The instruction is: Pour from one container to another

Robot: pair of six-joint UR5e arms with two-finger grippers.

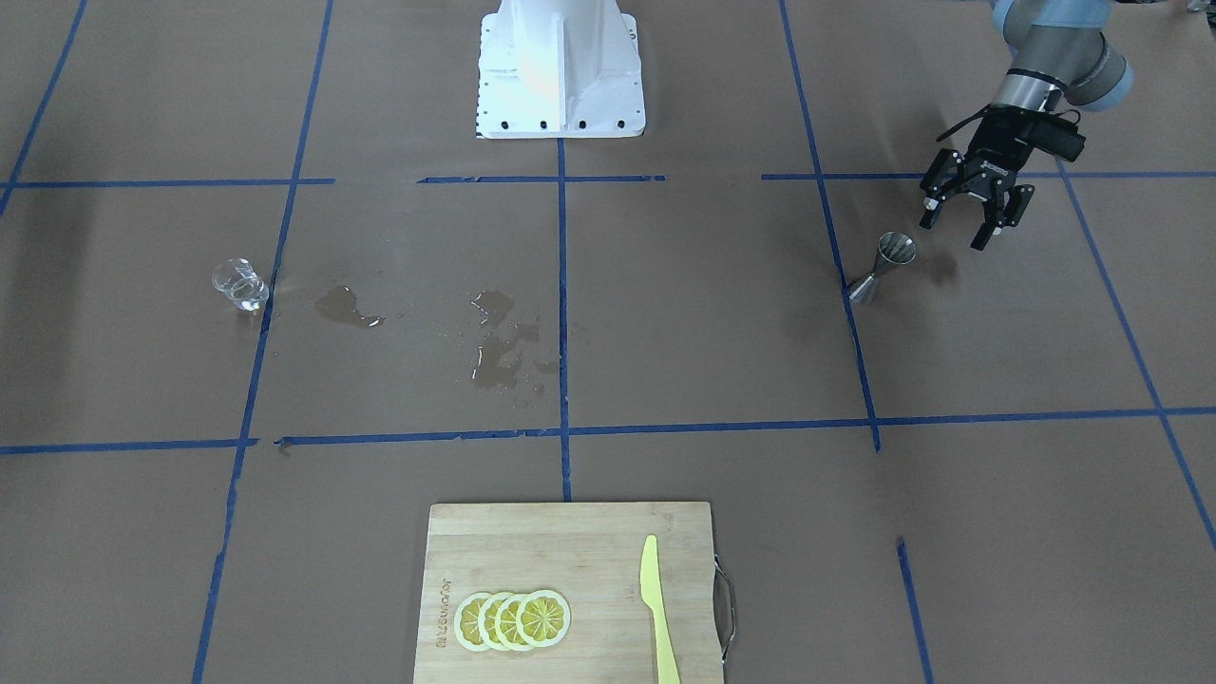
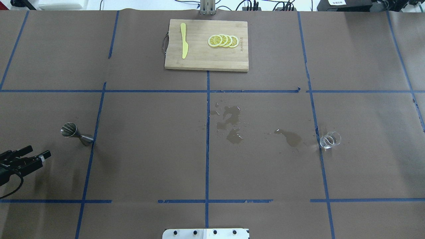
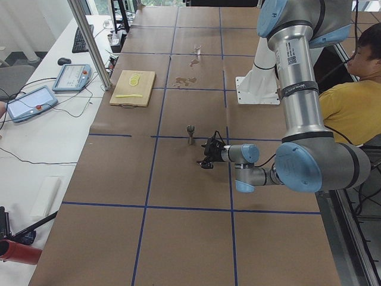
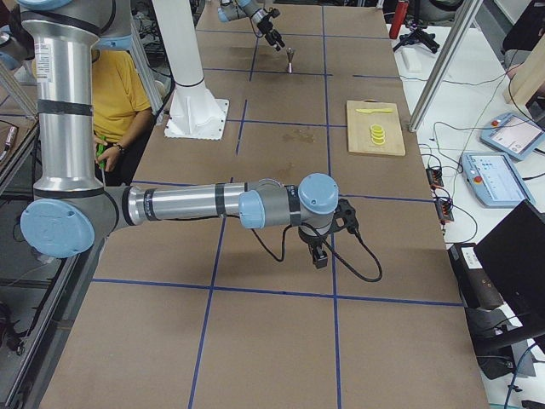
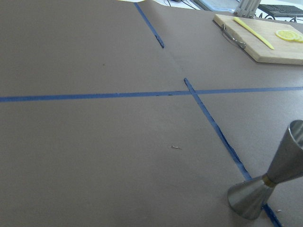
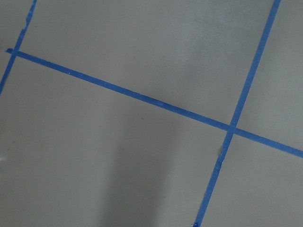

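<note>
Starting at the robot's left end of the bench: the left gripper hangs just off the surface with its fingers spread wide and nothing between them, close beside the jigger but not touching it. The jigger stands upright on one cone, open cup up, right by a blue tape line, about midway between the near and far edges. It's thin steel on a small foot, so I'd guess a light knock tips it. If it needs steadying, the narrow waist is the obvious place to pinch. Around the middle of the bench there are some wet patches, and at the far edge a cutting board with lemon slices and a yellow knife. Further toward the right end sits the glass tumbler, upright as far as I can make out and well apart from the jigger. It's clear glass, so I honestly can't tell if anything's in it. Something like that will be light, stiff, slick and breakable, so I'd take it from the side around the wall, firm but not crushing, leaving the rim free to pour. The right gripper only shows in a side view, out past the tumbler toward the right end, and it's open.
</note>
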